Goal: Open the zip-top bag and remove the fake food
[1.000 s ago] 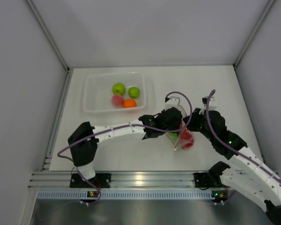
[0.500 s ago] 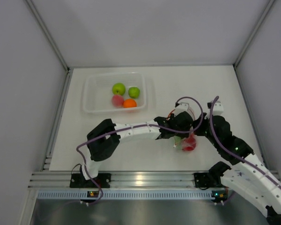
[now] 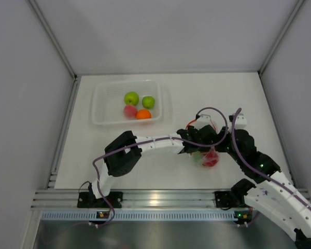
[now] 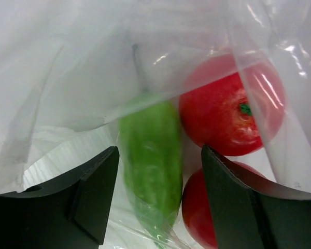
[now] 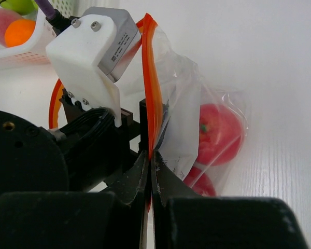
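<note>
Jaws of the left gripper (image 4: 159, 166) stand open around a green piece of fake food (image 4: 150, 155) in the bag (image 5: 184, 98). The right gripper (image 5: 149, 163) has its jaws pinched on the bag's orange strip (image 5: 149, 78), well above the white surface (image 3: 166, 171), with grey walls (image 3: 171, 31) around.

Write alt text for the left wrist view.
A long green fake pepper lies between the open black fingers of the left tool, partly veiled by the clear film of the zip-top bag. Two red fake fruits sit to its right, one above the other.
</note>
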Controlling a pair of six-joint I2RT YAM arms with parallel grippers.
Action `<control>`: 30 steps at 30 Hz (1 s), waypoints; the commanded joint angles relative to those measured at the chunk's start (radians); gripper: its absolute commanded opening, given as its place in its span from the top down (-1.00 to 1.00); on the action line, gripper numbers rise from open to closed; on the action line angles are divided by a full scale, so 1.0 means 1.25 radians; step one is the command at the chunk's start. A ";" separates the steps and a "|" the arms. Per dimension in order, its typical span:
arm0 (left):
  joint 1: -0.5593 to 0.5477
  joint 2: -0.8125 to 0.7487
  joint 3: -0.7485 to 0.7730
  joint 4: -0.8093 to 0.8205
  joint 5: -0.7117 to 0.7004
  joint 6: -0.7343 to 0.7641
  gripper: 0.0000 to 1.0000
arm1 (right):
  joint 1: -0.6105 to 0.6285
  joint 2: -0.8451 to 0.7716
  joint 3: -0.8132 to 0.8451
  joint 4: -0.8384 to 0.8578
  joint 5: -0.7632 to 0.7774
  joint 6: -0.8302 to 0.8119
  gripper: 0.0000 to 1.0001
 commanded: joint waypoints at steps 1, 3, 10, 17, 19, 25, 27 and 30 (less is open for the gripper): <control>-0.012 0.040 0.037 -0.077 -0.013 0.011 -0.43 | -0.004 -0.009 0.006 0.017 -0.003 -0.006 1.00; -0.017 0.046 0.048 -0.089 -0.016 0.021 -0.45 | -0.005 -0.008 0.007 0.019 -0.004 -0.007 1.00; -0.016 0.101 0.045 -0.092 0.016 0.007 -0.22 | -0.004 -0.020 0.004 0.024 -0.002 -0.003 1.00; -0.017 0.040 0.049 -0.086 0.010 -0.003 0.81 | -0.005 -0.006 -0.001 0.037 0.004 -0.005 1.00; -0.022 0.001 0.033 -0.055 0.008 0.008 1.00 | -0.004 0.004 -0.001 0.059 0.002 -0.002 1.00; -0.025 -0.129 -0.074 0.123 0.071 0.034 1.00 | -0.005 0.058 0.017 0.109 -0.022 -0.011 1.00; -0.025 -0.170 -0.122 0.161 0.081 0.043 1.00 | -0.004 0.075 0.029 0.129 -0.031 -0.017 1.00; -0.025 -0.215 -0.173 0.206 0.057 0.052 1.00 | -0.005 0.100 0.042 0.150 -0.045 -0.030 1.00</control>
